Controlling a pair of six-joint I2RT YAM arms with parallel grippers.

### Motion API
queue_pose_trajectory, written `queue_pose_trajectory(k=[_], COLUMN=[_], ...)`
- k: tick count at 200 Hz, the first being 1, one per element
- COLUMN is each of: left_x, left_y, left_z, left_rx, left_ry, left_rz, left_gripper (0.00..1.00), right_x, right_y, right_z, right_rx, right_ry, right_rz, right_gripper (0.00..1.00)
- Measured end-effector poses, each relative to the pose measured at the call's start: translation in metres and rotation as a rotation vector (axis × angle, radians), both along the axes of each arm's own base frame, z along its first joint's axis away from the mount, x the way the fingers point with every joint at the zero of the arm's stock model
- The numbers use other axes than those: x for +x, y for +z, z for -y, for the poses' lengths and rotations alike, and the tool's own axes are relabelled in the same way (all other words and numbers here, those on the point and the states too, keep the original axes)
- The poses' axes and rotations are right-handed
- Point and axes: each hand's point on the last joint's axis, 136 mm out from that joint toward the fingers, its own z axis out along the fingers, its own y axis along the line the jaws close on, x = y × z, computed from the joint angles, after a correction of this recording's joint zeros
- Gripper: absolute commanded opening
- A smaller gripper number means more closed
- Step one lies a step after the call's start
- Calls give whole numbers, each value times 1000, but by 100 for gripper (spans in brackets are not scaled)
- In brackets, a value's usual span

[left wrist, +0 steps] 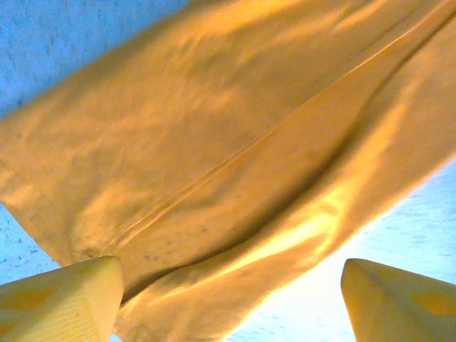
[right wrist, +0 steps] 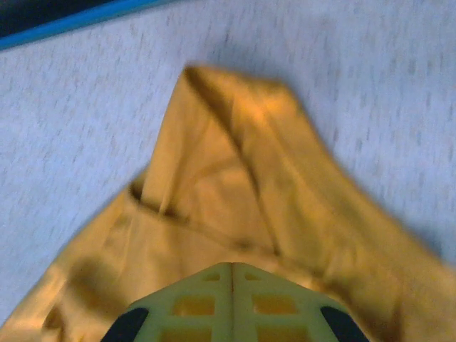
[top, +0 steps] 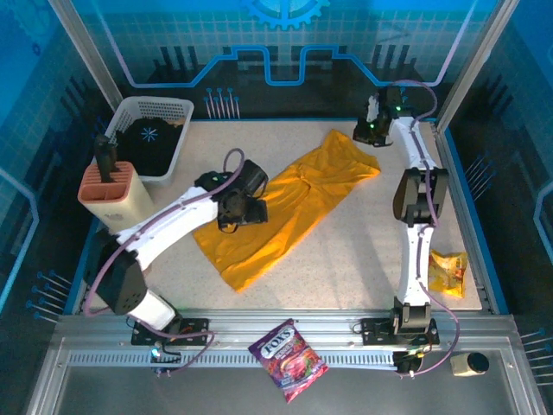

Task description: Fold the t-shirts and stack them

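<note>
One golden-yellow t-shirt (top: pixel 285 203) lies stretched diagonally across the table, from the near left to the far right. My left gripper (top: pixel 238 207) hovers over its left half. In the left wrist view the fingers (left wrist: pixel 64 299) stand wide apart and open (left wrist: pixel 228 274), with the t-shirt's (left wrist: pixel 228 142) seamed cloth just beyond them and bare table under the right finger. My right gripper (top: pixel 370 130) is at the shirt's far right corner. In the right wrist view its jaws (right wrist: pixel 233 265) are pressed together in the air above the t-shirt, with nothing between them.
A white basket (top: pixel 164 111) holding something dark stands at the back left, with a terracotta holder (top: pixel 108 192) in front of it. A yellow snack bag (top: pixel 448 270) lies at the right edge. A purple candy bag (top: pixel 288 359) rests on the front rail.
</note>
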Motion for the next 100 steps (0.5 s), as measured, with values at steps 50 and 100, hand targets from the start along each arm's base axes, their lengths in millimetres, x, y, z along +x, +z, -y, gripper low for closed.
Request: queue_pose_trajectory(k=[50, 100], left_x=[31, 42], left_y=[-43, -131], left_z=[-42, -53], left_rx=[1, 82], left_ry=[97, 86], left_rz=[-100, -268], left_gripper=[70, 61], right_x=[-143, -191], right_y=[17, -41], right_z=[-34, -82], right_rx=[125, 158], right_ry=[-125, -184], right_rz=[-82, -222], right_gripper=[0, 0])
